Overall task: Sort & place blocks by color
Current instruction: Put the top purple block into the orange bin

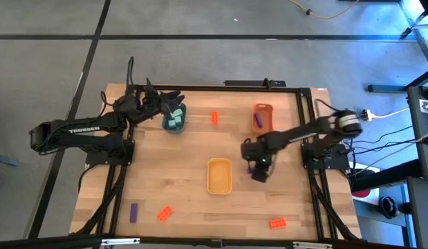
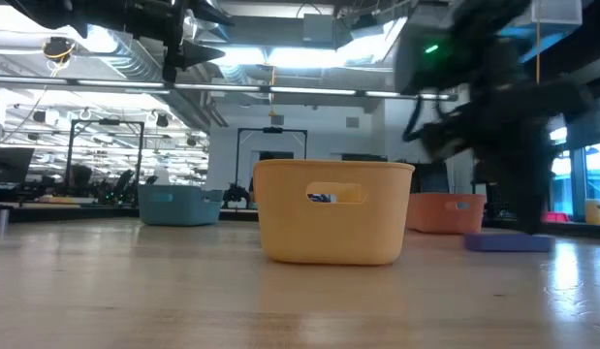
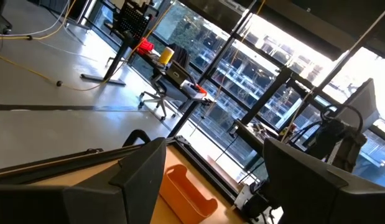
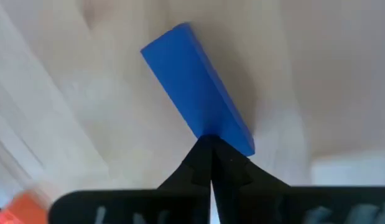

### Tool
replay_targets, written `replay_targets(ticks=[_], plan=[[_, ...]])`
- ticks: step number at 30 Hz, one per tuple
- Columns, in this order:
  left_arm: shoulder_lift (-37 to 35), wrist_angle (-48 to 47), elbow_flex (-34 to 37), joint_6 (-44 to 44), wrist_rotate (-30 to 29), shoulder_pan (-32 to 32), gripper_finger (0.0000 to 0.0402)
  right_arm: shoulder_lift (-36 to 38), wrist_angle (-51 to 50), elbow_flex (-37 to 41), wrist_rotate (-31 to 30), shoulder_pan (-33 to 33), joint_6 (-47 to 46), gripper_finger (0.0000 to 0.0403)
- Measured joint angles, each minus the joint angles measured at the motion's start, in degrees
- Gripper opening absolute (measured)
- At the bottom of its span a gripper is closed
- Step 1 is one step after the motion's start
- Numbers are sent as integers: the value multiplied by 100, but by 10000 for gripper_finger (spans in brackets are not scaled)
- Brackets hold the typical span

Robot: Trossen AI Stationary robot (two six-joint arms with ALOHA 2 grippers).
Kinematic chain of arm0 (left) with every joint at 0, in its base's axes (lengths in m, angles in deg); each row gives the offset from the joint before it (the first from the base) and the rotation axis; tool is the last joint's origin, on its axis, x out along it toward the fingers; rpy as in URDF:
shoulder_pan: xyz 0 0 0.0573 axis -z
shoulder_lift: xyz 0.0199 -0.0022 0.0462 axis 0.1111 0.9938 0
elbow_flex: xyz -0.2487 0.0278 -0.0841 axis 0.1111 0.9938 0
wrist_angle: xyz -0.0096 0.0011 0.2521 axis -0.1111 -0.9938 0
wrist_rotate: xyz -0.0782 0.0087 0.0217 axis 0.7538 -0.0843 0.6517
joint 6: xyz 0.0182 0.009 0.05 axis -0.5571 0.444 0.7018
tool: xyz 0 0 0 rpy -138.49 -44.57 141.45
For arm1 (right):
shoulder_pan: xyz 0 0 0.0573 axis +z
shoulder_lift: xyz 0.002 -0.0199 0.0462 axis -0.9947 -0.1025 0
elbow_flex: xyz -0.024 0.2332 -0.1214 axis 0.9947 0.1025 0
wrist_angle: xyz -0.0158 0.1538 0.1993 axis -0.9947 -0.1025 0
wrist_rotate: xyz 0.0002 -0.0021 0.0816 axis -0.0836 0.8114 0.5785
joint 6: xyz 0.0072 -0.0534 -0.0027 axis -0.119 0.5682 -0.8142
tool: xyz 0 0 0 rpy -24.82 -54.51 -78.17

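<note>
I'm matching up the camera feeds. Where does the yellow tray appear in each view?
High view: yellow tray at table centre, left of the right hand.
Low view: yellow tray in the centre foreground.
Left wrist view: not in it.
Right wrist view: not in it.
Shared landmark: the orange tray, also in the left wrist view.

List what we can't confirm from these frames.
- High view: the right claw covers the small purple smooth block, so contact is unclear.
- Right wrist view: the closed fingertips hide that block's near end.
- Low view: the right arm is blurred.
- High view: the count of mint-green bricks in the blue oblong tray is too small to tell.
</note>
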Motion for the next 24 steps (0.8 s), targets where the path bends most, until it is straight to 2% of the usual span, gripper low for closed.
replay_targets(ticks=[3,9,15,20,24], plan=[[0,16,0,0,0,0,262,615,298,283,-65,221,-302,0],[0,122,0,-4,78,0,262,1657,548,391,-279,343,-54,5],[0,267,1,-4,110,1,262,2115,571,384,-305,338,594,31],[0,269,0,-7,173,2,262,1932,557,380,-316,371,1499,110],[0,270,1,-5,174,0,262,1601,611,378,-960,461,1987,204]])
